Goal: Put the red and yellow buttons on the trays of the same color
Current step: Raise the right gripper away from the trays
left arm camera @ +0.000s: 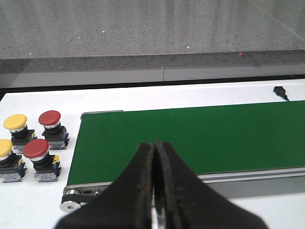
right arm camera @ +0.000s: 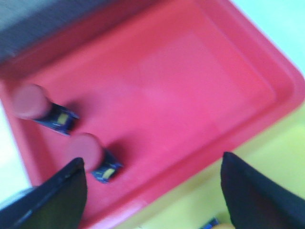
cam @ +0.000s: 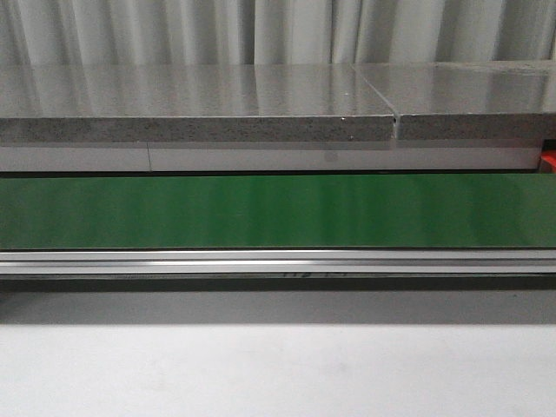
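In the left wrist view two red buttons (left arm camera: 49, 118) (left arm camera: 36, 149) and two yellow buttons (left arm camera: 15, 122) (left arm camera: 4, 148) stand upright on the white table beside the end of the green belt. My left gripper (left arm camera: 153, 145) is shut and empty, hovering over the belt's near edge. In the right wrist view my right gripper (right arm camera: 152, 164) is open and empty above the red tray (right arm camera: 200, 76). Two red buttons (right arm camera: 29, 101) (right arm camera: 85, 150) stand upright in that tray. The yellow tray (right arm camera: 214, 191) adjoins it, with a bit of one button (right arm camera: 212, 224) showing at the frame edge.
The green conveyor belt (cam: 278, 211) runs across the front view, with a metal rail (cam: 278, 261) before it and a grey stone counter (cam: 261, 95) behind. A small black part (left arm camera: 280, 90) lies on the white table past the belt. Neither arm shows in the front view.
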You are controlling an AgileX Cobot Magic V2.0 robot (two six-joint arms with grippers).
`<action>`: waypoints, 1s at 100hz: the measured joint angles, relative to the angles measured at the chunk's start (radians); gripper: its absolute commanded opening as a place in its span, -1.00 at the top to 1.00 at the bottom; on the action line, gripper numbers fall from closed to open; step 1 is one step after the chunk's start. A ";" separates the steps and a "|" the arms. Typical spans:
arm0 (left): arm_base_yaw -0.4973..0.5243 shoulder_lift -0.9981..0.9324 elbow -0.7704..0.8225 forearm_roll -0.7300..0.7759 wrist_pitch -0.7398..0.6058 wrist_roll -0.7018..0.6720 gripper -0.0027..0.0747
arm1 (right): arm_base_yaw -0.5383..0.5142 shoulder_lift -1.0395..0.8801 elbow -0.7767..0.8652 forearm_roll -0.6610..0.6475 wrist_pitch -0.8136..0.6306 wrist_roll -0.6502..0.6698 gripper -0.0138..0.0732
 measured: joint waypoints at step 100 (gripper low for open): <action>0.000 0.000 0.000 0.000 0.000 0.000 0.98 | 0.566 -0.768 0.478 0.000 0.051 -0.137 -0.63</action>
